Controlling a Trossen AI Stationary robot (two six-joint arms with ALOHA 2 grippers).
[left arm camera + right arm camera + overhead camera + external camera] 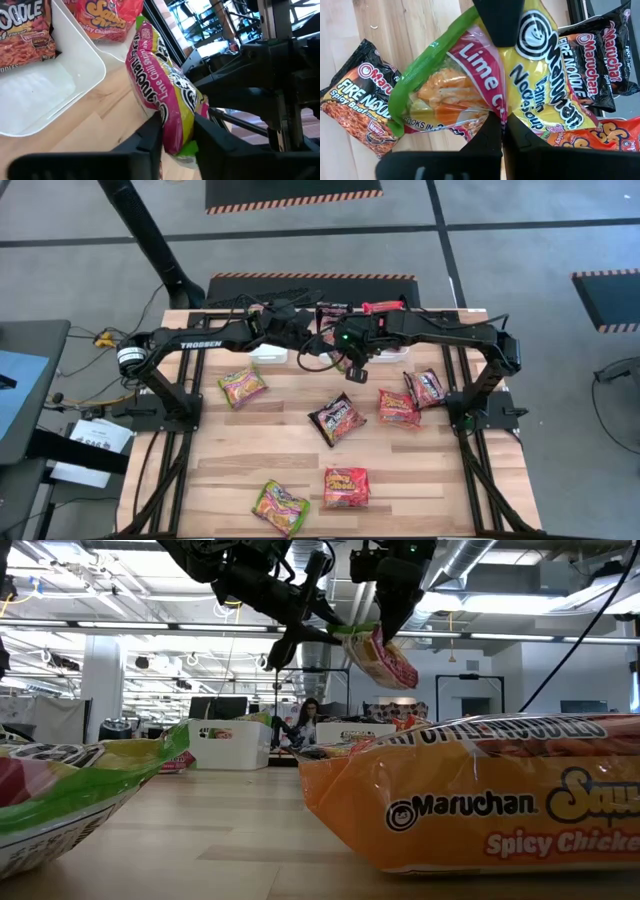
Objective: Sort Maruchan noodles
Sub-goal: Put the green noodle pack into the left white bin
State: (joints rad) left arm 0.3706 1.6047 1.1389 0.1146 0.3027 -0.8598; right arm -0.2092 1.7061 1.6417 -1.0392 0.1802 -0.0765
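A green-edged Lime Chili Maruchan packet is up in the air over the table's far middle, and both grippers are shut on it. My left gripper reaches in from the left. My right gripper comes from the right. Flat on the wood lie a green-edged packet, a black one, a red-orange one, another black one, a red-orange one and a green-edged one. My left gripper pinches the packet between its two fingers at one short end; the finger lies on one face, and the green seam sticks out below. It comes slanting from the table's left. The packet is lifted clear, standing away from the fingers. My right gripper pinches the same packet at a long edge, between the green-sealed end and the yellow printing. Its fingers come from above, pointing down. The packet hangs tilted below them, clear of the table.
A white tub with packets in it sits at the table's far edge below the left arm; a second white tub is under the right arm. A red packet lies at the far edge. Bare wood shows at the near left.
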